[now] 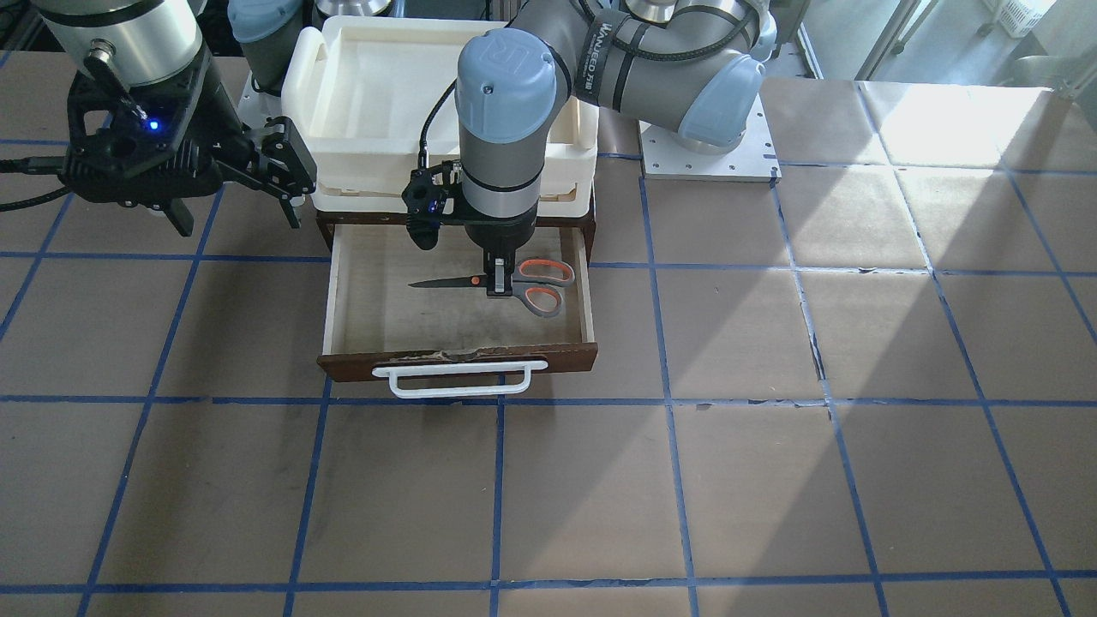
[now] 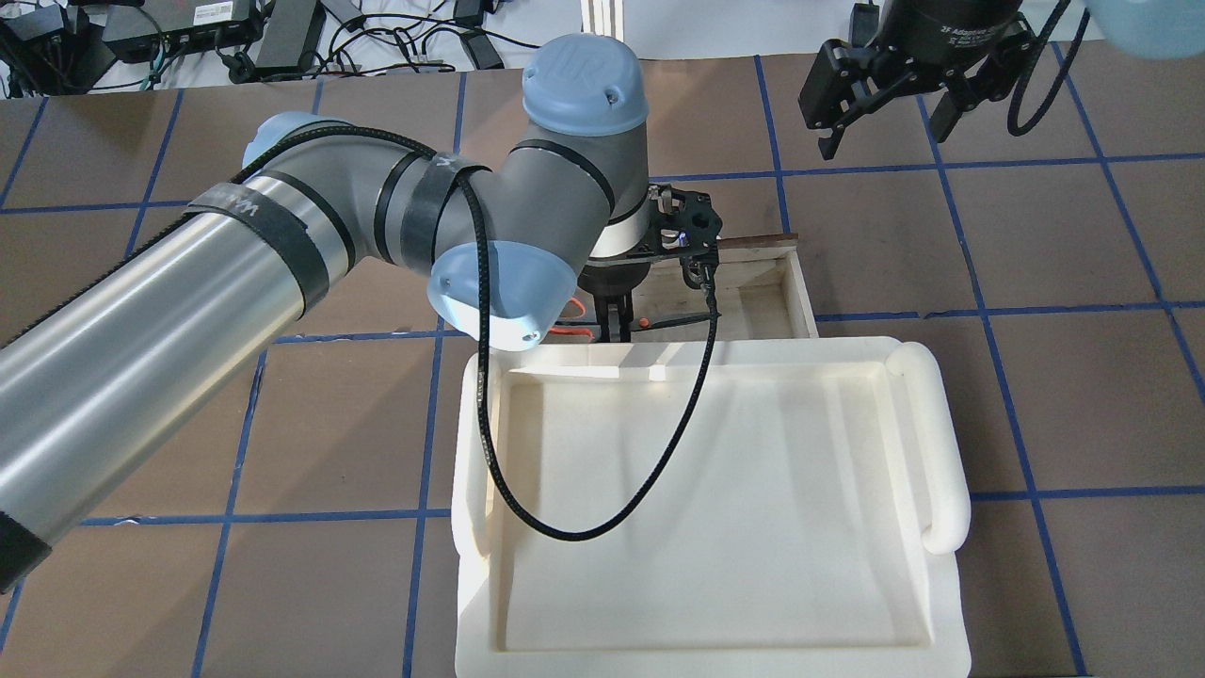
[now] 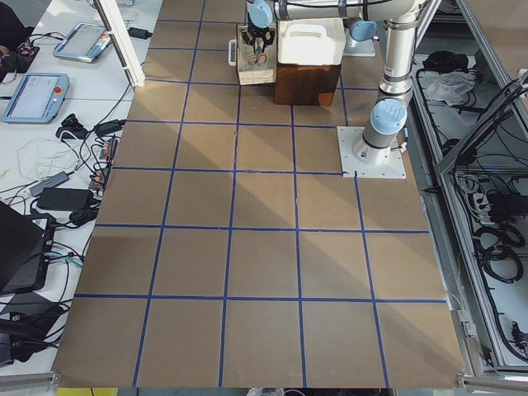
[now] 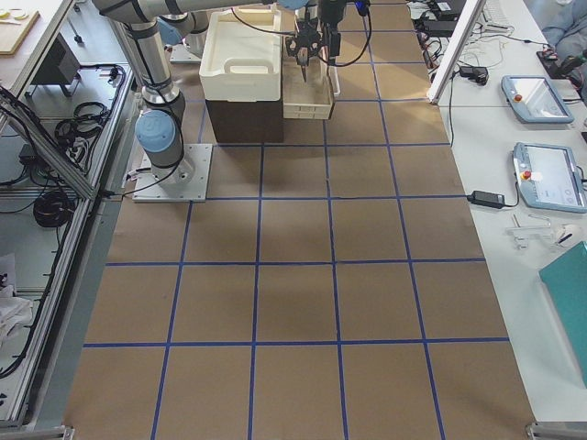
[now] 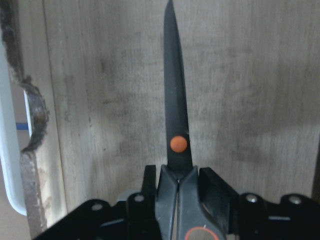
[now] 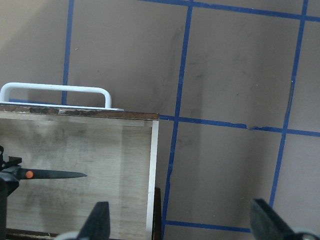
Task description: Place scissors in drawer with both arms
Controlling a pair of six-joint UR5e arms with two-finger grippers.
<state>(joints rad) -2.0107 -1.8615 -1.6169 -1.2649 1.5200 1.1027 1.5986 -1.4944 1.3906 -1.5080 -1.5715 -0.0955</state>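
The scissors [image 1: 446, 282] are inside the open drawer [image 1: 566, 353], with the blades pointing to the front view's left and the orange-lined handles to its right. My left gripper [image 1: 498, 287] reaches down into the drawer and is shut on the scissors just behind the orange pivot. The left wrist view shows its fingers [image 5: 215, 190] pressed on both sides of the scissors [image 5: 176, 115], low over the pale drawer floor [image 5: 250, 100]. My right gripper [image 1: 240, 223] is open and empty, raised beside the drawer. The right wrist view shows the drawer [image 6: 75, 145] and scissors [image 6: 55, 174] below it.
A white plastic tray [image 1: 386, 86] sits on top of the dark cabinet, behind the pulled-out drawer. The drawer's white bar handle [image 1: 463, 381] points away from the robot. The table is brown with a grid of blue tape lines [image 1: 497, 480].
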